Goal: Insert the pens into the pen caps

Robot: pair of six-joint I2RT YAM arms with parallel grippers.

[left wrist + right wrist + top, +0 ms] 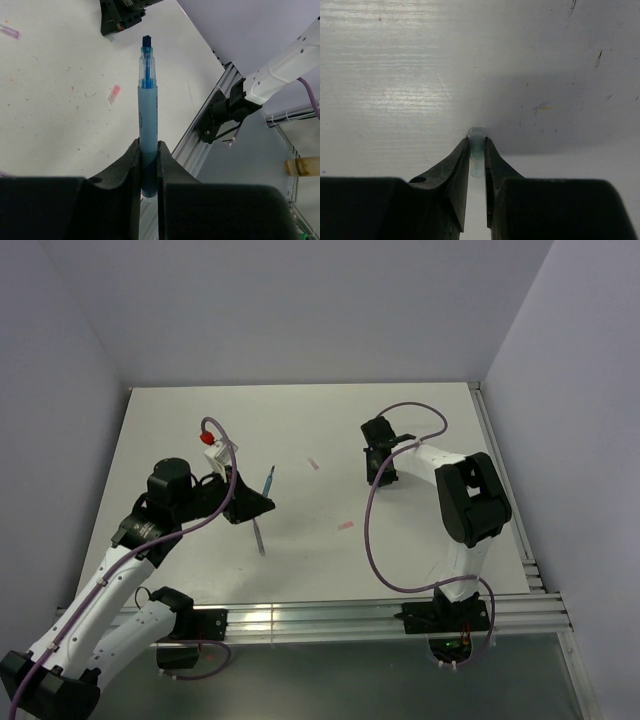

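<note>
A: Near side?
B: My left end effector (148, 146) clamps the blue pen (147, 95), nib pointing out over the worktop (50, 110).
A: Farther out?
B: My right end effector (477, 143) pinches the pale cap (476, 133). I would bring nib and cap mouth onto one axis, then press slowly.

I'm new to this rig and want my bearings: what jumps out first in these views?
The left gripper is shut on a blue pen, whose uncapped tip points away from the wrist camera. The right gripper pinches a small pale cap at its fingertips. Two pink caps lie loose on the white table between the arms.
</note>
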